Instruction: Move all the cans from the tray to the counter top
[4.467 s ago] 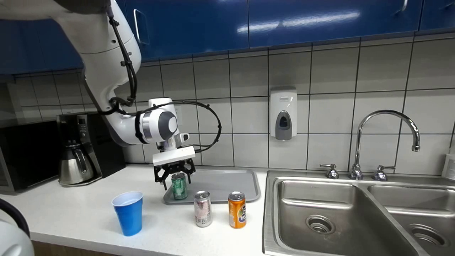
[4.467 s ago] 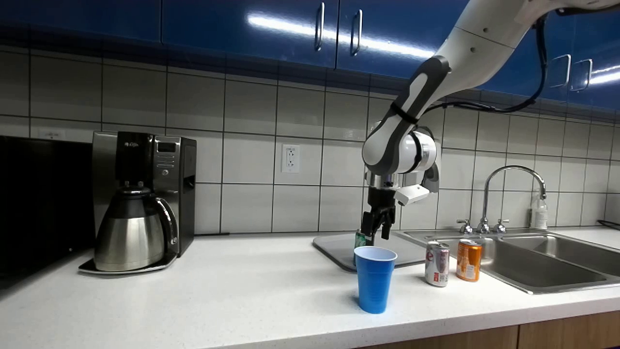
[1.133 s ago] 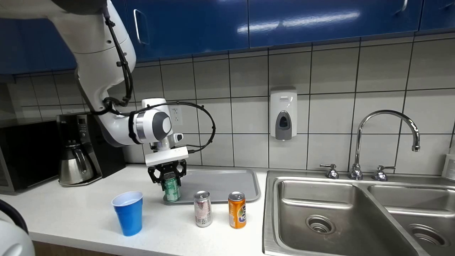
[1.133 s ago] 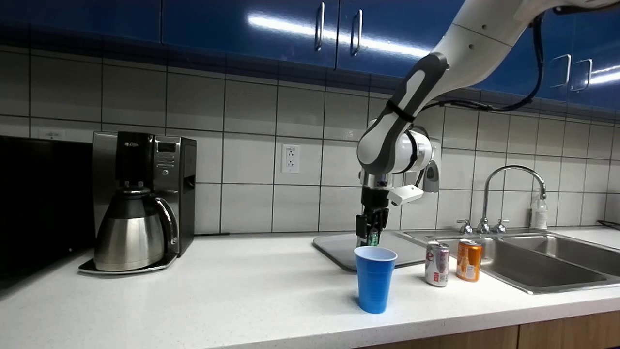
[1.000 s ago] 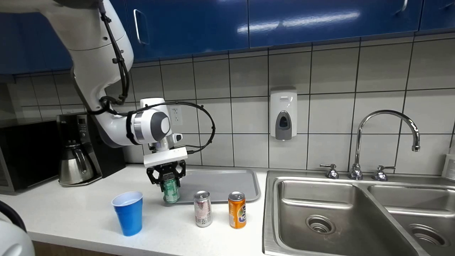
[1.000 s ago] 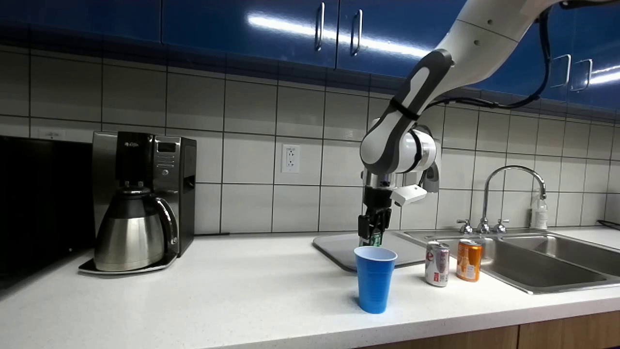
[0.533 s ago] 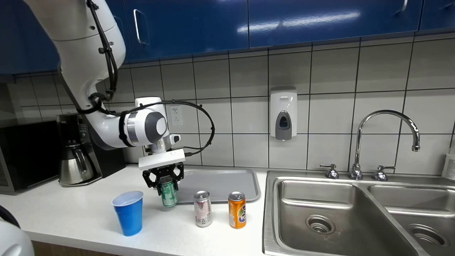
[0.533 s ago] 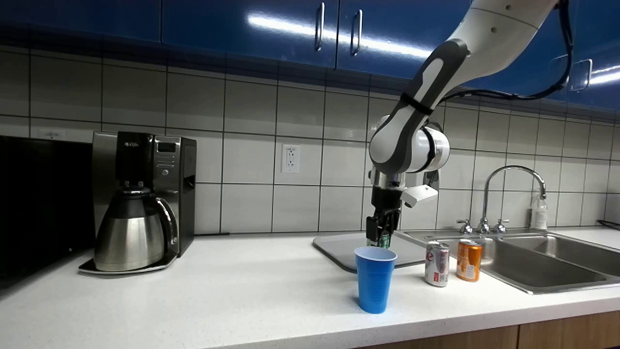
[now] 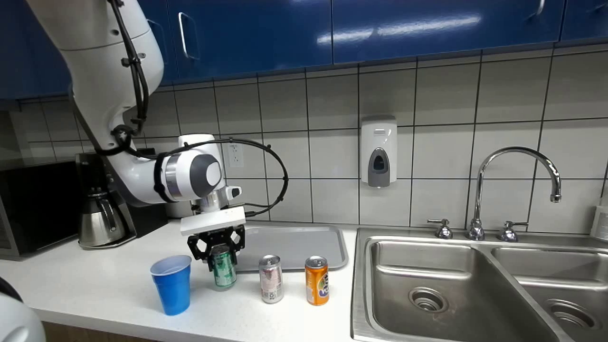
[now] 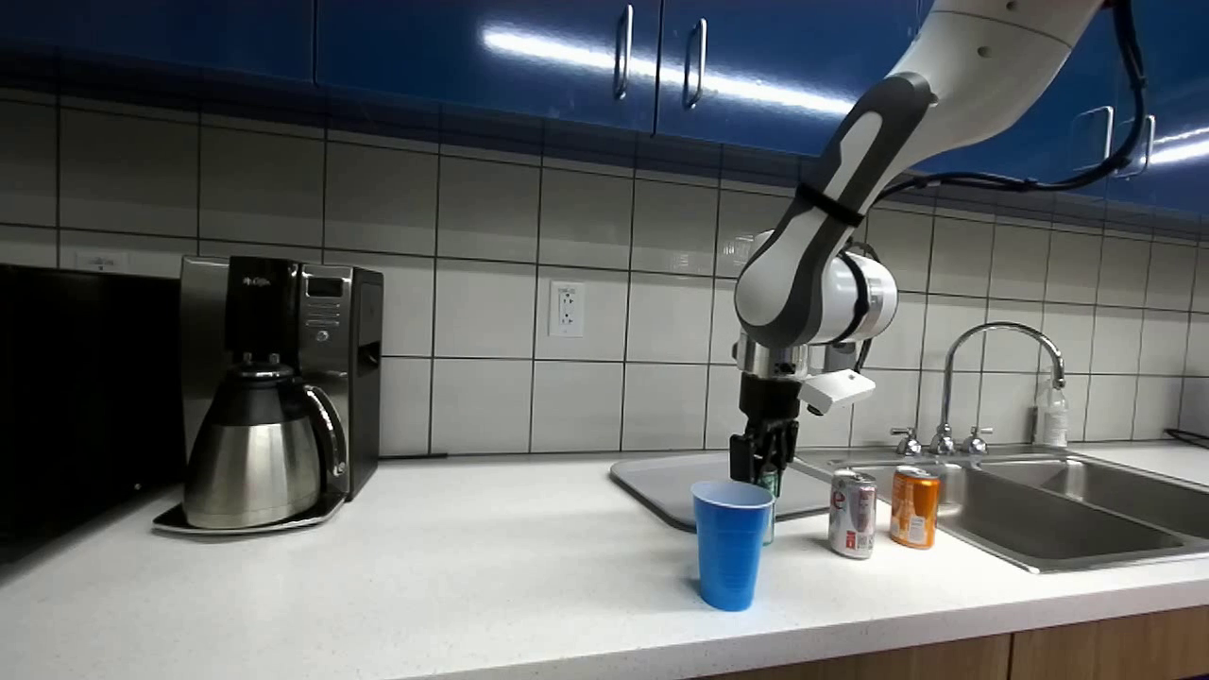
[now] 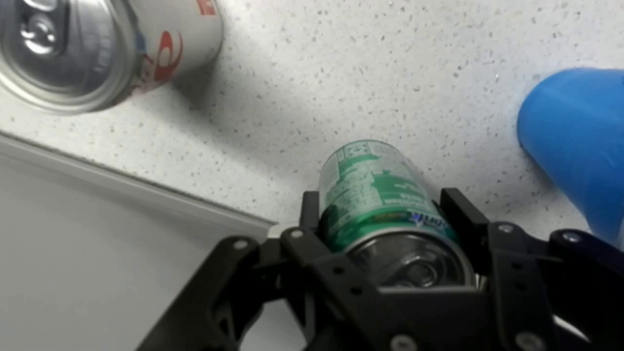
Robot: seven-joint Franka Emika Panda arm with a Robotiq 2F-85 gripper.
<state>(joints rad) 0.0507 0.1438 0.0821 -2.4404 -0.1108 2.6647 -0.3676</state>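
Gripper (image 9: 223,261) has the green can (image 9: 224,274) clenched, 2 fingers (image 11: 463,219) pressed on opposite sides of its upper half. Can is off the tray (image 9: 304,244) and over the counter (image 9: 109,278), just beside the tray. Cannot tell if its base touches the counter. Slight lean in an exterior view, top toward the cup (image 9: 172,289). Left to right there: cup, green can, silver can (image 9: 271,280), orange can (image 9: 317,281).

Silver can and orange can both upright on the counter, near each other but apart; orange can nearer the sink (image 9: 362,285). Silver can near the tray. Cup upright on the counter too. In an exterior view the cup (image 10: 732,557) hides most of the green can.

Wrist view: green can between the fingers, pull-tab end toward the camera, lower end over speckled counter. Tray lower left; silver can upper left, cut off; part of the cup at the right edge.

Background: sink has 2 basins (image 9: 399,299), faucet (image 9: 517,149) with 2 handles (image 9: 444,231) behind. Soap dispenser (image 9: 379,147) and outlet (image 10: 567,309) on the tiled wall (image 9: 332,156). Coffee maker (image 10: 326,359) with carafe (image 10: 253,472) on the counter, well apart from the cans. Black appliance (image 10: 85,397) at the left edge, cut off. Blue cabinets (image 9: 256,33) above. White arm (image 9: 104,71) reaches in from the top in both exterior views.
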